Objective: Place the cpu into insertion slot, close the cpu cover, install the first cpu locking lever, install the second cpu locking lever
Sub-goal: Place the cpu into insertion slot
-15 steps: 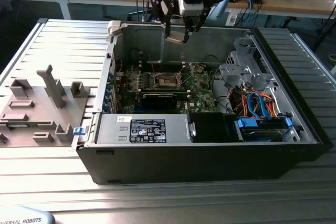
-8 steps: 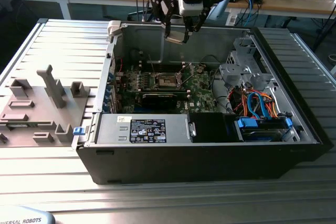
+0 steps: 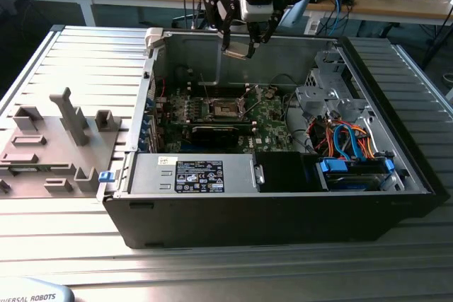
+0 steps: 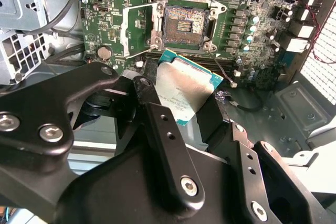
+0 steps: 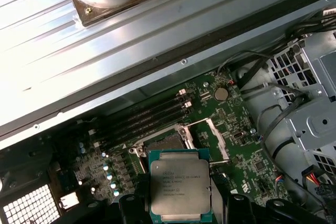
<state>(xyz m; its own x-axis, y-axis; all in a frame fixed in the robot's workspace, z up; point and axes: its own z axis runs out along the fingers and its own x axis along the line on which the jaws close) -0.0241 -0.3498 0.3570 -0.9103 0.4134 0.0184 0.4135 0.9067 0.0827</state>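
Note:
My gripper (image 3: 241, 44) hangs above the open computer case, shut on the cpu (image 3: 238, 49), a small square chip with a dull silver top. In both wrist views the black fingers (image 4: 148, 88) clamp the cpu (image 4: 184, 88) by two opposite edges. The cpu (image 5: 180, 190) hovers well above the motherboard, beside and over the insertion slot (image 4: 184, 23), a dark square socket with a silver rim that lies bare. The cpu cover (image 4: 137, 29) stands flipped open beside the slot. In the exterior view the insertion slot (image 3: 225, 109) lies below and in front of the gripper.
Long memory slots (image 5: 142, 116) run beside the socket. A black card (image 3: 216, 133) crosses the board. A metal drive cage (image 3: 322, 90) with blue and orange cables (image 3: 347, 139) sits at the exterior view's right, a labelled power supply (image 3: 191, 175) in front, a grey fixture (image 3: 56, 139) outside on the left.

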